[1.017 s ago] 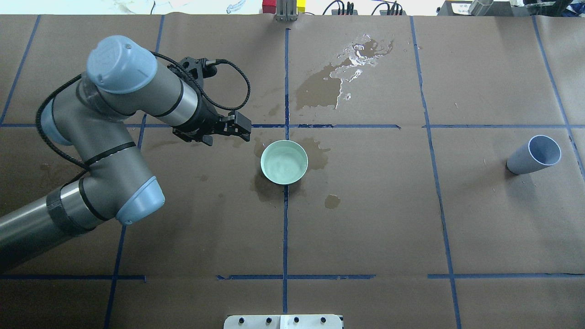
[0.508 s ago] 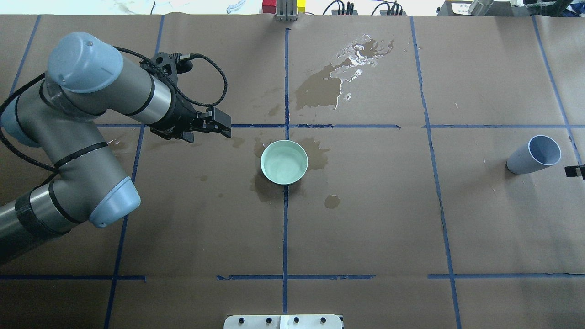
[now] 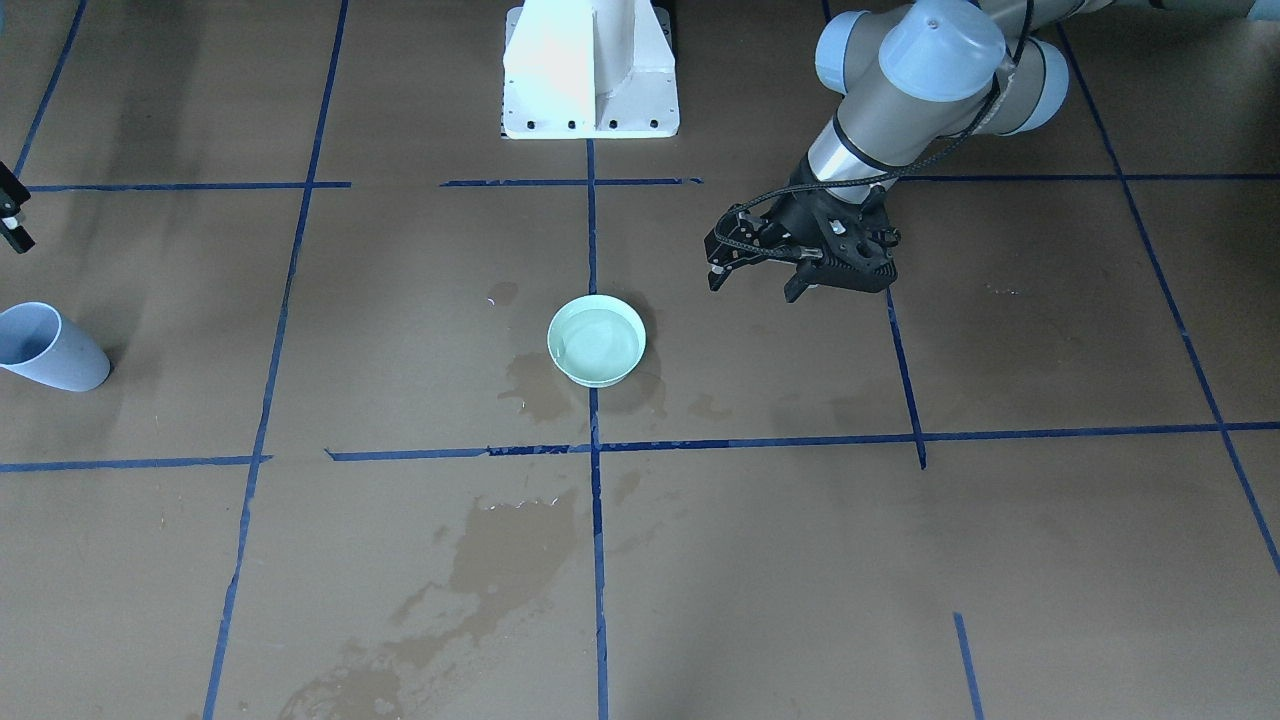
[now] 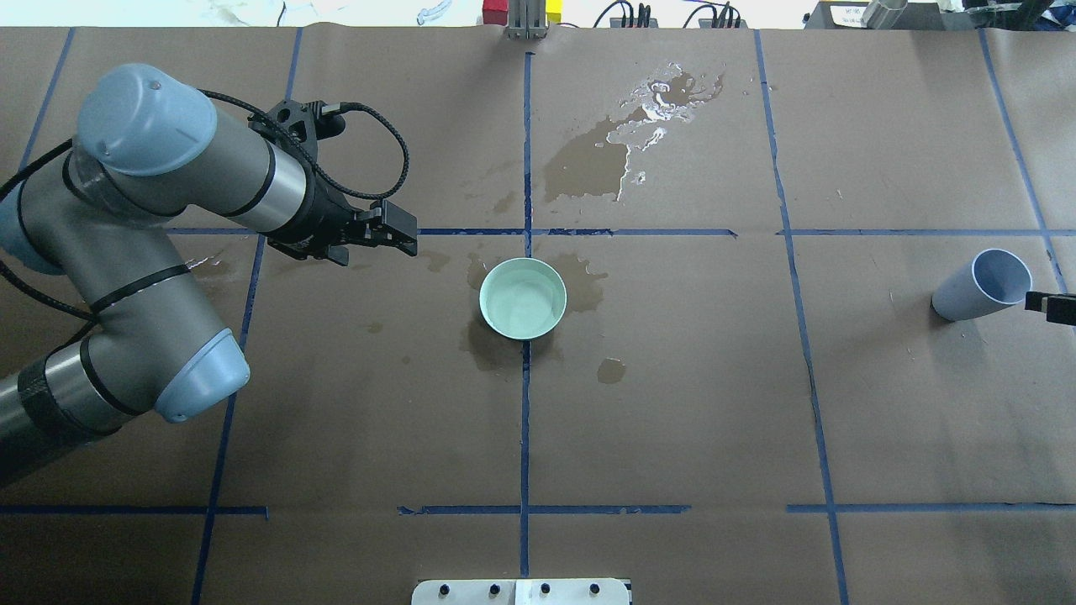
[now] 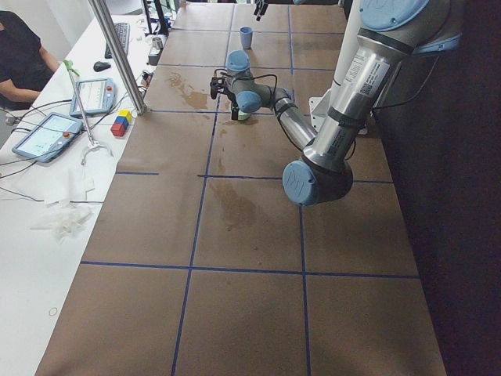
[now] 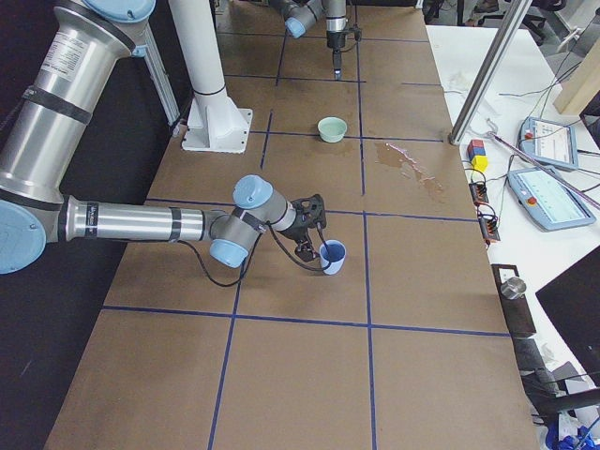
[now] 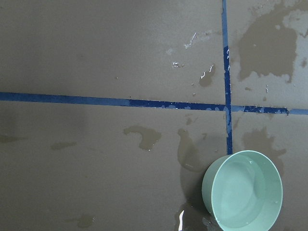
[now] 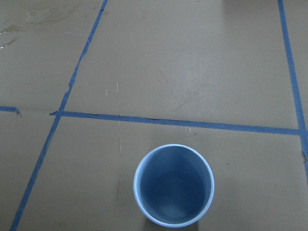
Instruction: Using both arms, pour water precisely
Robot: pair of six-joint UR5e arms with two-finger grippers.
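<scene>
**Operator:** What is different now?

**Observer:** Your left pincer (image 3: 754,288) has backed off to the left of the green bowl (image 4: 482,299). It now hangs well apart from the bowl, jaws spread wide and holding nothing.

**Operator:** And the other side?

**Observer:** Your right pincer (image 4: 1051,306) has come in from the right edge, and its tip is now just beside the blue cup (image 4: 975,290). (Only the tip shows, so I cannot tell whether it is wide or narrow.)

**Operator:** Where is the water?

**Observer:** The water (image 4: 523,301) lies in the bowl at the middle of the bench (image 4: 672,412). There are wet patches around the bowl and a glinting puddle (image 4: 588,164) on the far side. You cannot tell from here whether the cup holds any.

**Operator:** So what does it mean?

**Observer:** I judge your left arm's turn is over and the right arm is about to take the cup. With so much already spilled, your next pour wants care.
</scene>
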